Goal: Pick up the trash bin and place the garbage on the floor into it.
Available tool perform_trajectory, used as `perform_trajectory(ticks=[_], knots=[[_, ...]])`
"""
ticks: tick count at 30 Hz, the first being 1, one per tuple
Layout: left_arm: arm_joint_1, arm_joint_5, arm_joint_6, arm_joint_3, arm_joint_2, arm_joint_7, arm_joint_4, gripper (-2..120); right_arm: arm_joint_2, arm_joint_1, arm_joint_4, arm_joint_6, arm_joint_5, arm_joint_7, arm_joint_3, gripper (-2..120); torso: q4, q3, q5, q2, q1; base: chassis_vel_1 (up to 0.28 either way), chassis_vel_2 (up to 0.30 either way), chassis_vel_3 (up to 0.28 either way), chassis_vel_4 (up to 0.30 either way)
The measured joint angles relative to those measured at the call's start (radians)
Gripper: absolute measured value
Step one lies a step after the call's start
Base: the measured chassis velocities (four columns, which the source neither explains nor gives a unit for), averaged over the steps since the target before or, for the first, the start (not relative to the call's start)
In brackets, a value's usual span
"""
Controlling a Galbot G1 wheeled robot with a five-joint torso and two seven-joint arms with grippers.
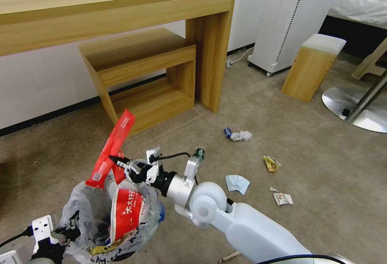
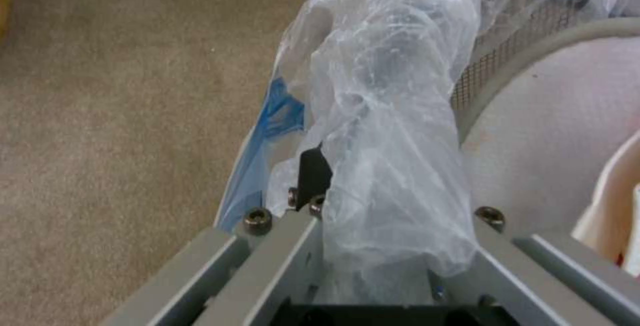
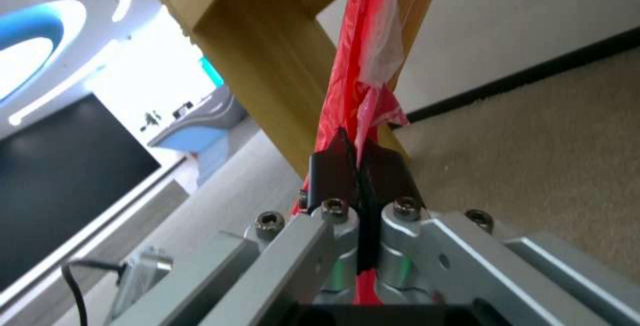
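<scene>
The right gripper [image 1: 121, 161], fingers pinching a long red wrapper [image 1: 113, 149] upright, hangs just above the trash bin [image 1: 80, 199] that the left gripper [image 1: 66, 231] clamps by its rim.

Wooden desk [image 1: 121, 10], low shelf [image 1: 141, 74] beneath, white-topped stool [image 1: 312, 66], round metal base [image 1: 358, 109]

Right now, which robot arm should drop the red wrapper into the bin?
The right. The right gripper is shut on the red wrapper and holds it just above the trash bin. The left gripper is busy, clamped on the bin's bagged rim, so it probably should just hold the bin.
</scene>
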Motion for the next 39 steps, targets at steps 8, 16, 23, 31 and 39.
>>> perform_trajectory(ticks=[8, 16, 23, 31, 39], knots=[[0.002, -0.001, 0.001, -0.003, 0.002, -0.003, 0.0, 1, -0.007, 0.02, -0.003, -0.012, -0.028, 0.02, -0.026, 0, 0.0, 0.0, 0.0, 0.0, 0.0, 0.0, 0.0, 0.0, 0.0], [0.002, 0.003, 0.001, 0.0, 0.0, -0.004, 0.001, 1, -0.027, 0.02, 0.0, -0.043, -0.043, 0.04, -0.036, 0, 0.0, 0.0, 0.0001, 0.0, 0.0, 0.0, 0.0, 0.0, 0.0], [0.003, 0.004, 0.003, 0.0, -0.002, -0.006, -0.003, 1, -0.05, 0.022, 0.015, -0.058, -0.051, 0.023, -0.033, 18, 0.0001, 0.0, 0.0001, 0.0, 0.0, 0.0, 0.0, 0.0, 0.0], [0.003, 0.004, 0.005, 0.001, -0.004, -0.009, -0.006, 1, -0.054, 0.02, 0.017, -0.064, -0.051, 0.03, -0.034, 45, 0.0, 0.0, 0.0001, 0.0, 0.0, 0.0, 0.0, 0.0, 0.0], [0.004, 0.01, 0.005, 0.008, -0.011, -0.014, -0.006, 1, -0.037, 0.019, 0.013, -0.061, -0.048, 0.052, -0.042, 76, 0.0001, 0.0, 0.0001, 0.0, 0.0, 0.0, 0.0, 0.0, 0.0]])
